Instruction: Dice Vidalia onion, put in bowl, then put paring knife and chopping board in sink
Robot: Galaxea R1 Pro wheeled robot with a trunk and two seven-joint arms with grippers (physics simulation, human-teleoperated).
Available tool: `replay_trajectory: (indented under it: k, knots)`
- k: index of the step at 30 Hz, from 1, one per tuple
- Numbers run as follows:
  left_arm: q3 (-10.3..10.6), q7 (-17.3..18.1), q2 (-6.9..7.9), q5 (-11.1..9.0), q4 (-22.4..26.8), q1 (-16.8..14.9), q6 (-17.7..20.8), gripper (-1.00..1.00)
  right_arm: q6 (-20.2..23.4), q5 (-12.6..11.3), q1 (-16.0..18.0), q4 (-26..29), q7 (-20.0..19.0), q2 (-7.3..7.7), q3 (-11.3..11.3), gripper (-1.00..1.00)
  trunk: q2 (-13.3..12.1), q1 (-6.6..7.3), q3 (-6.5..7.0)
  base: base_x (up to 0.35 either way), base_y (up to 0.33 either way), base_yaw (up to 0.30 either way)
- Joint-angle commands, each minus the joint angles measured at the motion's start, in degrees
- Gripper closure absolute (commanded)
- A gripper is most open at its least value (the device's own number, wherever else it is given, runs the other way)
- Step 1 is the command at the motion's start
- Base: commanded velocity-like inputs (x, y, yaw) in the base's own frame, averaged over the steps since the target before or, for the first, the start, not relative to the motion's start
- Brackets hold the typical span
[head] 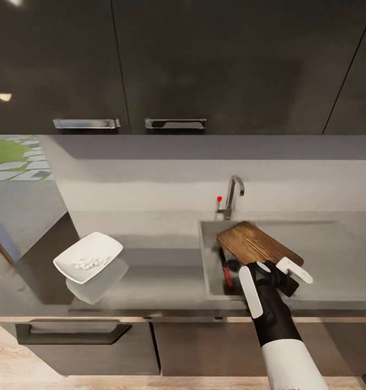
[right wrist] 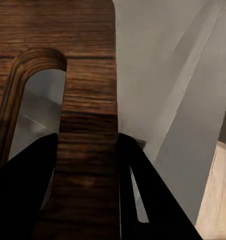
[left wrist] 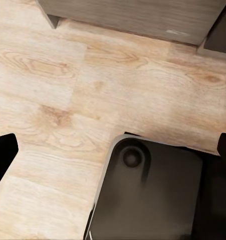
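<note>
Fingers of the right gripper clamp the near edge of the chopping board; in the right wrist view the two dark fingers pinch the strip of wood beside the slot-shaped handle hole. The board tilts up and away from that gripper, its far end hanging over the sink near the tap. Just below the gripper and to its left, a reddish handle, most likely the paring knife, lies inside the basin, partly hidden by the board. Well to the gripper's left on the countertop sits the white bowl, holding pale diced onion. Beyond the tap rise the wall and dark upper cabinets.

The left gripper hangs over the wooden floor and a dark part of the robot's base, its black fingertips standing far apart with nothing between them.
</note>
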State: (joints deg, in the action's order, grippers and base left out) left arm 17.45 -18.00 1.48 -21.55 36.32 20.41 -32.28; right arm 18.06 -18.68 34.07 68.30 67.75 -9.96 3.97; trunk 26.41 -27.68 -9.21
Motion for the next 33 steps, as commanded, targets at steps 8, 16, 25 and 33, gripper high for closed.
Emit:
replay_trajectory:
  k: [8, 16, 25, 33]
  knots:
    - [0.48, -0.55, 0.11, -0.33, 0.22, -0.01, -0.15, -1.00, 0.33, -5.20, 0.36, -0.01, 3.28, -0.04, -0.02, 1.00, 0.10, -0.07, -0.10, 0.291, 0.009, 0.000]
    - [0.48, -0.55, 0.10, -0.34, 0.26, -0.01, -0.15, -1.00, -2.88, -9.07, 0.32, -0.50, 6.26, -0.04, 0.06, 1.00, 0.10, -0.07, -0.10, 0.210, 0.185, 0.000]
    - [0.48, -0.55, 0.10, -0.34, 0.40, -0.01, -0.15, -1.00, -8.66, -13.05, 0.30, -1.88, 10.52, -0.04, 0.21, 1.00, 0.10, -0.07, -0.10, 0.018, 0.014, 0.000]
    - [0.48, -0.55, 0.10, -0.34, 0.54, -0.01, -0.15, -1.00, -12.23, -13.40, 0.30, -5.01, 13.07, -0.04, 0.07, 1.00, 0.10, -0.07, -0.10, 0.000, 0.157, 0.000]
